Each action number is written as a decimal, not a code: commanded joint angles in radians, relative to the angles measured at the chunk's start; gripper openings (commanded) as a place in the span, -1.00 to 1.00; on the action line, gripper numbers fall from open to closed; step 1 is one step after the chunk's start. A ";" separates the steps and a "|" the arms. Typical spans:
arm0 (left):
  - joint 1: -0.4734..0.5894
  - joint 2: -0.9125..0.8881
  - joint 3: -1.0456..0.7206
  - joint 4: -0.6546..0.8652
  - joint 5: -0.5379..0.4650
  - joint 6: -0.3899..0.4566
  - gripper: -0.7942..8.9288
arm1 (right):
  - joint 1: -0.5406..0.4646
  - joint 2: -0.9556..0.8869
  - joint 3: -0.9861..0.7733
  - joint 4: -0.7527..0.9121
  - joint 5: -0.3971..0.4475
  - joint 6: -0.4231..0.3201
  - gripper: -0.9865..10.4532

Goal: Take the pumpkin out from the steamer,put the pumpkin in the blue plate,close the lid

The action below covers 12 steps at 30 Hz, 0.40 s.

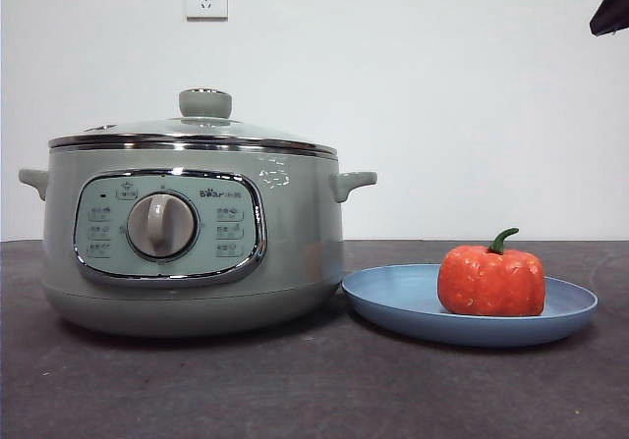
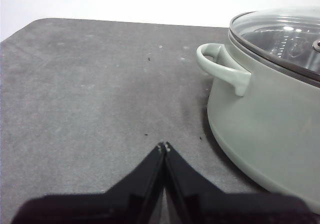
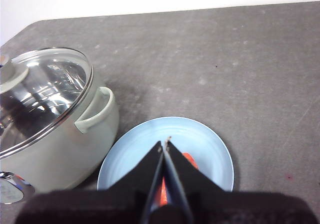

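**Pumpkin plated, lid seated: closing stage of the task**

Take the steamer (image 1: 192, 233) as your landmark. Nearest you, the dark counter (image 1: 295, 390) runs bare in front of it. Just beside the steamer, on the side away from its dial-left handle, the blue plate (image 1: 393, 297) rests with its rim close to the pot's base; whether they touch cannot be told. The pumpkin (image 1: 490, 279) sits upright on the plate, green stem up, toward the plate's far edge from the steamer. On top of the steamer, the lid (image 1: 197, 128) lies level on the chrome rim, knob upward.

The right tool (image 3: 165, 145) hangs above the plate and pumpkin, jaws pressed together, holding nothing. The left tool (image 2: 163, 146) hovers over bare counter beside the steamer's other handle, jaws likewise together and empty.

Judged from this layout, all three steps appear complete. Your next move calls only for keeping both arms clear of the things.
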 commanded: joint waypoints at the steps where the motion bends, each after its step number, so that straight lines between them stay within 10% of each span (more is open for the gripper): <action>1: 0.003 -0.003 -0.016 0.002 -0.002 -0.006 -0.84 | 0.001 -0.002 -0.008 0.003 0.003 0.010 -0.83; 12: 0.003 -0.003 -0.016 0.002 -0.002 -0.006 -0.84 | -0.050 -0.109 -0.035 -0.022 0.021 -0.149 -0.83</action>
